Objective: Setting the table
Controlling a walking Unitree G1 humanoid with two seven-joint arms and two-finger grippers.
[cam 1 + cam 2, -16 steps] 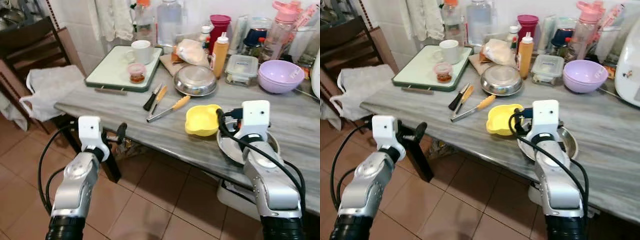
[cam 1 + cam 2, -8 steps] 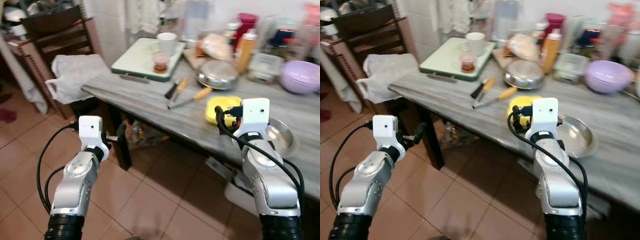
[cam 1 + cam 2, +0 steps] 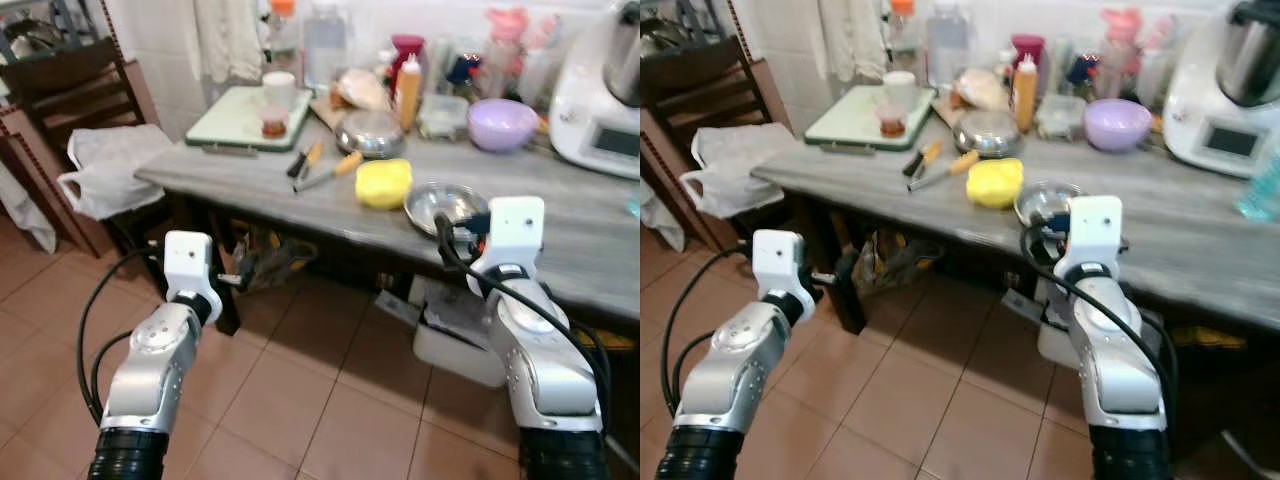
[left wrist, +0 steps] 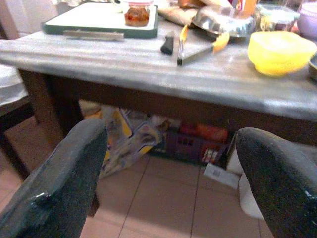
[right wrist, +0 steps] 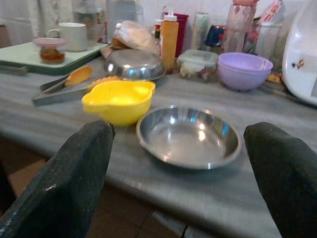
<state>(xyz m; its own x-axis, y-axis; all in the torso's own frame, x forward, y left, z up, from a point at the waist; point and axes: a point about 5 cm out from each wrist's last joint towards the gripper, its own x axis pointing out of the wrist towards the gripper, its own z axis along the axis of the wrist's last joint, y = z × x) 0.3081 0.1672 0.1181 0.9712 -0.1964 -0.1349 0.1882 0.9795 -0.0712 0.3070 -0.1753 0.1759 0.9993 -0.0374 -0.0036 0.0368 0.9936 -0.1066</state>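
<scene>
While right gripper (image 5: 181, 183) fingers gape empty, steel bowl (image 5: 188, 135) beyond them, yellow bowl (image 5: 119, 100) beside.

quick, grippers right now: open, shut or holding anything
Left gripper: open, holding nothing, low in front of the grey marble-patterned table.
Right gripper: open, holding nothing, pointing at the shallow steel bowl.
</scene>
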